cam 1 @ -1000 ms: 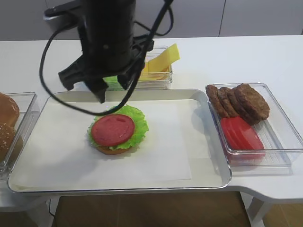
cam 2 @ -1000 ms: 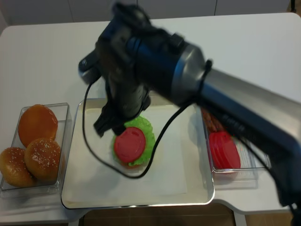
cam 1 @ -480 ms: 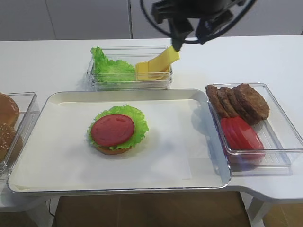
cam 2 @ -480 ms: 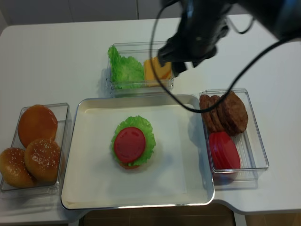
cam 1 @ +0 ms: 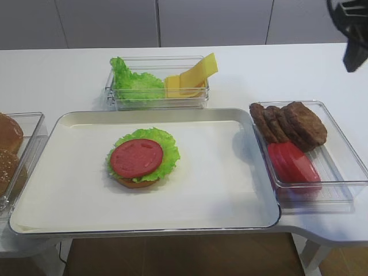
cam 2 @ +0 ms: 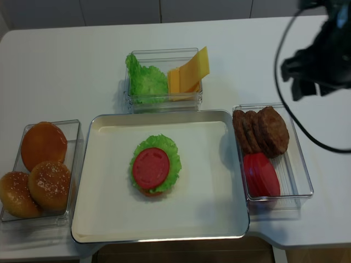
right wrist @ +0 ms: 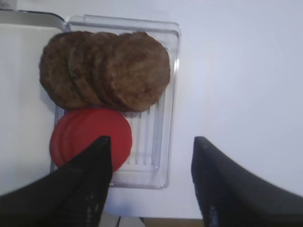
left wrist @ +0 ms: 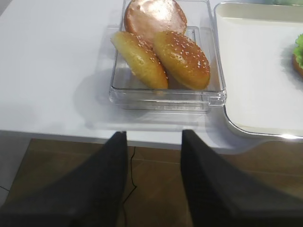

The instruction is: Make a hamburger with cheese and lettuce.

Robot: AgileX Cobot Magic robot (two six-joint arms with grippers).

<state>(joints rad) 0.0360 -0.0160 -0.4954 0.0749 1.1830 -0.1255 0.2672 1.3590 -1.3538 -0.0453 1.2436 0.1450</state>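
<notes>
On the white bench (cam 1: 69, 75) a metal tray (cam 1: 253, 214) lined with paper carries the hamburger (cam 1: 142, 158) a little to nine o'clock of its centre: a bun base, a ruffled lettuce (cam 1: 167, 150) leaf wider than the bun, and a tomato round (cam 1: 137, 157) on top, likely built there so each layer can be dropped straight down. No cheese is on it yet. The cheese (cam 1: 192, 76) slices lean on edge in a clear box at twelve o'clock of the tray, sharing it with spare green leaves (cam 1: 129, 83); propped up like that, a slice looks easier to pinch. At three o'clock a second box (cam 1: 345, 164) holds overlapping patties (cam 1: 290, 122) and tomato slices (cam 1: 293, 162). At nine o'clock a third box holds the bun halves (left wrist: 161, 54). The right gripper (right wrist: 149, 175) hangs above the patty box, its jaws spread wide and empty, so a patty may be the next pick. The left gripper (left wrist: 154, 184) sits low off the bench's near edge by the buns, jaws apart, holding nothing.
</notes>
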